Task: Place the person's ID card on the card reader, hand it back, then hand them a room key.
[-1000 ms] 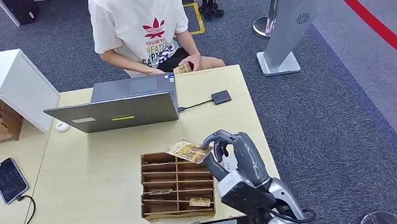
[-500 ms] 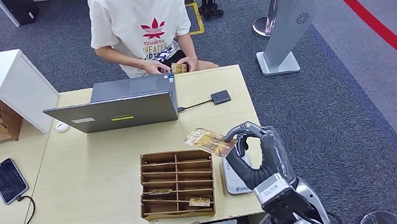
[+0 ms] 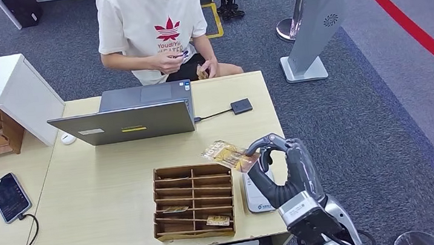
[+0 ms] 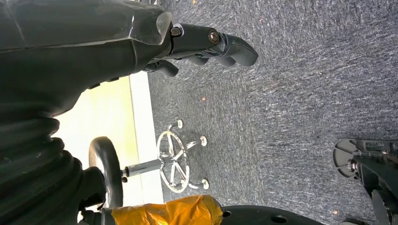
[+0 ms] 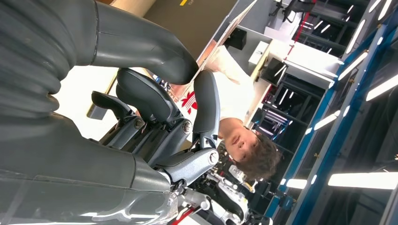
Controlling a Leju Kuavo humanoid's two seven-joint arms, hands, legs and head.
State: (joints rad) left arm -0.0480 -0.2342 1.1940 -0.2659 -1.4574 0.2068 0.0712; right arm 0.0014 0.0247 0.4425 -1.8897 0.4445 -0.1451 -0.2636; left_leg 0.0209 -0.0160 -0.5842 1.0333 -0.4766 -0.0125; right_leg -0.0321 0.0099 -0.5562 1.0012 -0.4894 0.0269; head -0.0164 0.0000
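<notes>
My right hand (image 3: pixel 283 167) pinches a gold-brown room key card (image 3: pixel 228 154) and holds it in the air over the desk, between the wooden key tray (image 3: pixel 196 233) and the desk's right edge. The right wrist view shows the key card (image 5: pixel 220 40) edge-on between thumb and finger of the right hand (image 5: pixel 155 103). A white flat device (image 3: pixel 257 196) lies on the desk under that hand. The person (image 3: pixel 152 26) sits behind the desk with a small card (image 3: pixel 202 73) in their hands. My left hand (image 4: pixel 187 40) hangs over the carpet, holding nothing.
A grey laptop (image 3: pixel 135 116) stands mid-desk, wired to a small black box (image 3: pixel 241 106). More key cards (image 3: pixel 219 221) lie in the tray. A phone (image 3: pixel 9 196), a mouse (image 3: pixel 69 138) and a white cabinet (image 3: pixel 4 90) are at the left. A stool base (image 4: pixel 176 161) stands on the carpet.
My right hand carried the key card up and to the right, away from the tray, uncovering the white device; it has since held still. The person raised one hand to their chest.
</notes>
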